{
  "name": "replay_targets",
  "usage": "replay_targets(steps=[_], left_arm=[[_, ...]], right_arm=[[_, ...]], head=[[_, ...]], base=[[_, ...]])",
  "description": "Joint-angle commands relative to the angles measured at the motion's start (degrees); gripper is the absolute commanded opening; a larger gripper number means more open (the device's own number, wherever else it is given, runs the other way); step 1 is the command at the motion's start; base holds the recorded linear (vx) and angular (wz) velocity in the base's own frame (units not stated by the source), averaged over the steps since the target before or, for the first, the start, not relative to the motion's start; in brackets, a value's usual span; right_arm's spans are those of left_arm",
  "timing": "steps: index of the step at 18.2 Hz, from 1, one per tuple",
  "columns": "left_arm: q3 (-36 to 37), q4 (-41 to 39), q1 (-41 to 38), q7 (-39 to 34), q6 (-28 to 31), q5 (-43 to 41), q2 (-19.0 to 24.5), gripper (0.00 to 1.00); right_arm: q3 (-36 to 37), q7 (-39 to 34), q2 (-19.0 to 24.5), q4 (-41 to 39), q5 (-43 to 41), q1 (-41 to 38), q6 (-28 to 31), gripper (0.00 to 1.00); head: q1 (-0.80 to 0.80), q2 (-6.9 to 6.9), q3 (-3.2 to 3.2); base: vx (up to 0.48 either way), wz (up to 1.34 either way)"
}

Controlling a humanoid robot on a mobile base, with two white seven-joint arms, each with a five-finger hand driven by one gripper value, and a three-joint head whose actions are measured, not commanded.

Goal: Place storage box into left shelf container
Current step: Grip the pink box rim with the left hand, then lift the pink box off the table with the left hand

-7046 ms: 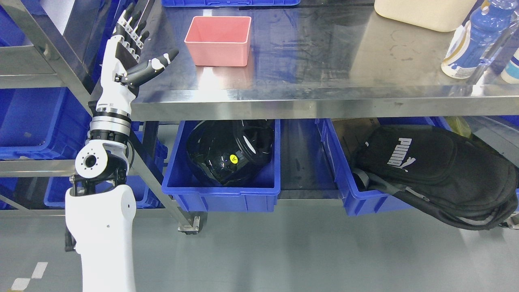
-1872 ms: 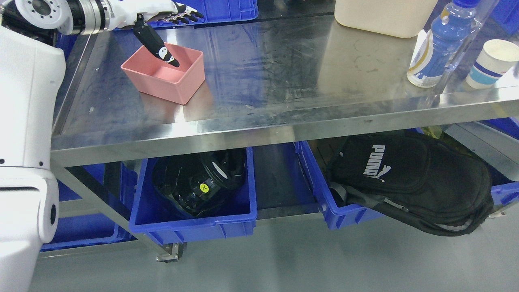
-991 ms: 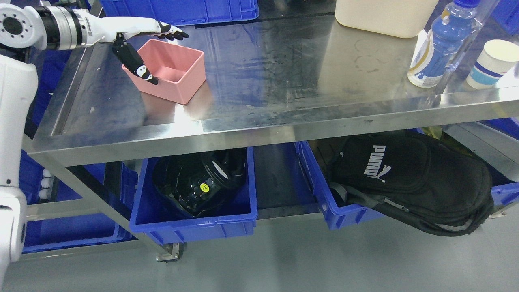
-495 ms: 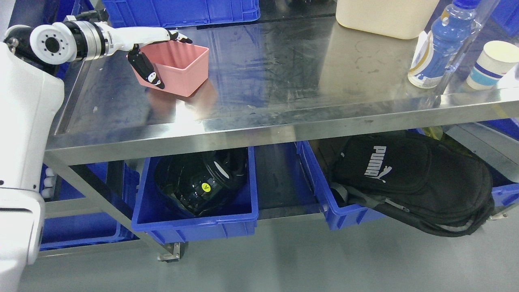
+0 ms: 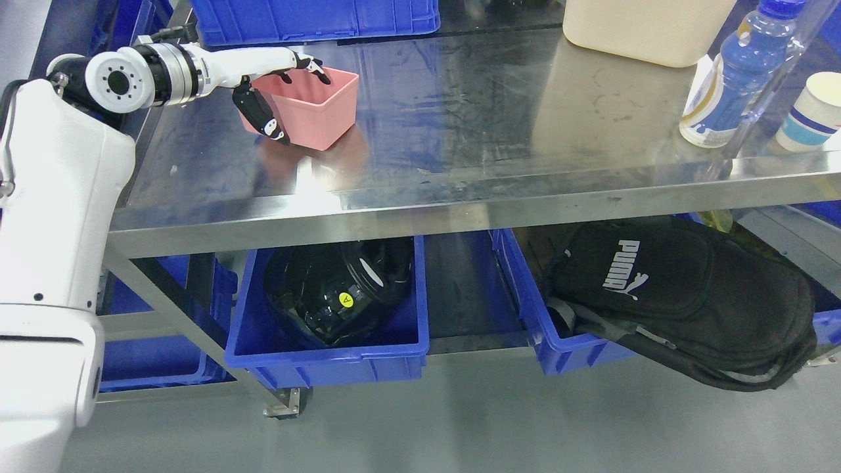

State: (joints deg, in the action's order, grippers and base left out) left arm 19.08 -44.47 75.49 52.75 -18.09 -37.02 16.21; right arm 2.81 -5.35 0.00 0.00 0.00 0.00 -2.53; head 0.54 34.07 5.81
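The pink open-top storage box is at the back left of the steel table top, tipped up on its left side. My left hand comes in from the left and is shut on the box's left wall. Its thumb presses the outside and its fingers hook over the rim into the box. Blue shelf bins show at the far left behind my arm, partly hidden. My right hand is out of the picture.
A blue crate stands just behind the box. A cream container, a blue bottle and a paper cup are at the right. Under the table, one blue bin holds a black helmet and another a black backpack.
My left hand has shut on the box's left wall, the thumb on the outside. The box has tipped up and gone a little back and right. The camera has shifted slightly.
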Motion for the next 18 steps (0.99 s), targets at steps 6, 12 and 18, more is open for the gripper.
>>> replay_targets(steps=[6, 12, 18], left_arm=[[-13.1, 0.7, -2.2, 6.2, -4.8, 5.5, -2.6, 0.06], [-18.7, 0.5, -2.7, 5.0, -7.4, 5.3, -3.4, 0.01], [-25.0, 0.3, 0.3, 5.0, -8.9, 5.6, -4.6, 0.0]], right_arm=[[0.0, -10.2, -1.0, -1.0, -0.2, -1.5, 0.0, 1.0], [0.0, -10.2, -1.0, -1.0, -0.2, -1.5, 0.0, 1.0], [0.0, -10.2, -1.0, -1.0, -0.2, -1.5, 0.0, 1.0]], head=[[0.0, 0.0, 0.0], [0.0, 0.0, 0.0], [0.0, 0.0, 0.0]], base=[[0.001, 0.04], [0.008, -0.01], [-0.001, -0.01]])
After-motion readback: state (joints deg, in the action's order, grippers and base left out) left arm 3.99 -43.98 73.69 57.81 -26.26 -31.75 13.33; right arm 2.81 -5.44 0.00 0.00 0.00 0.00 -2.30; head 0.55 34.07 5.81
